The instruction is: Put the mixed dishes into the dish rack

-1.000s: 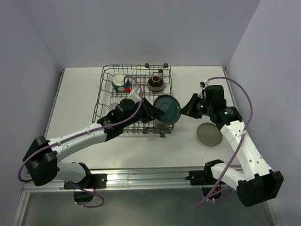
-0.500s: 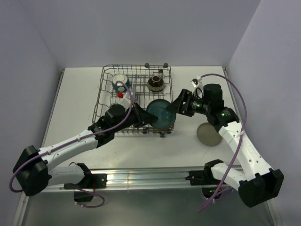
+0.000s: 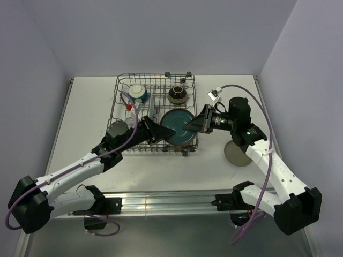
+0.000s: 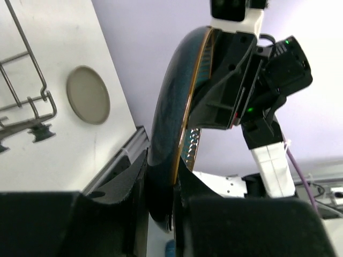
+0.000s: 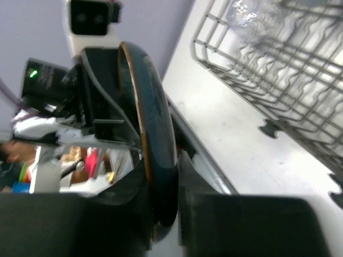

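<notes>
A teal plate hangs roughly level over the front right part of the dish rack, held from both sides. My left gripper is shut on its left rim, and the plate runs between those fingers. My right gripper clasps the opposite rim, its fingers tight around the plate. A teal bowl with cream inside and a dark brown bowl sit at the back of the rack. A beige plate lies flat on the table to the right.
The rack's wire tines stand well below the plate. A clear glass item sits in the rack's left part. The table's front edge and rail lie just below the rack. The beige plate lies beyond the rack's wheel.
The left gripper carried the teal plate leftward and up over the rack. The right gripper followed it, opened, and closed around the plate's right rim.
</notes>
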Robot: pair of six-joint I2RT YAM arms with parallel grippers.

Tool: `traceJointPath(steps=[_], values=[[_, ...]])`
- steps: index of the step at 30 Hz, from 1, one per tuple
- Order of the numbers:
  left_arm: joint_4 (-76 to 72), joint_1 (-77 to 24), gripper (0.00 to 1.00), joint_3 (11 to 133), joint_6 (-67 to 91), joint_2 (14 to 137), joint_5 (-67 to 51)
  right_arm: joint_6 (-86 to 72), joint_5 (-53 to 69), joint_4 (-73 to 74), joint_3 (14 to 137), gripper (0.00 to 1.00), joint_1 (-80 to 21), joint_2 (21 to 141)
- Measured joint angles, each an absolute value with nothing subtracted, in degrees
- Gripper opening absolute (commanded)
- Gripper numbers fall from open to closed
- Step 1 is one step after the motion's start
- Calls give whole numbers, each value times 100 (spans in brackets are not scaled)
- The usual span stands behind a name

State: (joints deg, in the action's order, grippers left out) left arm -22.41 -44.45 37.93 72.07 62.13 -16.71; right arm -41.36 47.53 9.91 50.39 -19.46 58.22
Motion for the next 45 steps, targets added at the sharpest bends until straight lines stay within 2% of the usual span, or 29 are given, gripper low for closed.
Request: traceJointPath(steps=[2, 3, 5, 6, 9, 20, 25, 33, 38, 45], values=[[-2324, -4348, 2, 3736, 7190, 6093, -1785, -4412, 4858, 849, 5076, 0, -1990, 5905], [-2309, -4303, 27, 3715, 7188, 6042, -1824, -4477, 4845, 816, 5142, 0, -2071, 5948], [-2213, -4235, 61, 3710, 7146, 5955, -1787, -4427, 4698, 882, 5341, 0, -2202, 6042], [-2102, -4228, 82, 3736, 7100, 5916, -1750, -4342, 4515, 985, 5470, 0, -2333, 6110], [-1549, -4239, 99, 3854, 6943, 5736, -1446, -4152, 4073, 1441, 5848, 0, -2633, 6322], [1236, -4217, 99, 4377, 6313, 5083, 766, -3850, 1306, 2856, 7072, 0, -2805, 6991], [2202, -4217, 99, 4626, 6101, 5039, 1710, -3809, -130, 3363, 7918, 0, -3240, 7870], [2727, -4217, 99, 4665, 5909, 4757, 2394, -3922, -1911, 4150, 9605, 0, -3817, 9896], [2799, -4217, 99, 4665, 5798, 4606, 2545, -3938, -2497, 4565, 10698, 0, -3966, 11091], [2838, -4217, 99, 4661, 5752, 4484, 2569, -3879, -2956, 5013, 11754, 0, -4062, 12044]])
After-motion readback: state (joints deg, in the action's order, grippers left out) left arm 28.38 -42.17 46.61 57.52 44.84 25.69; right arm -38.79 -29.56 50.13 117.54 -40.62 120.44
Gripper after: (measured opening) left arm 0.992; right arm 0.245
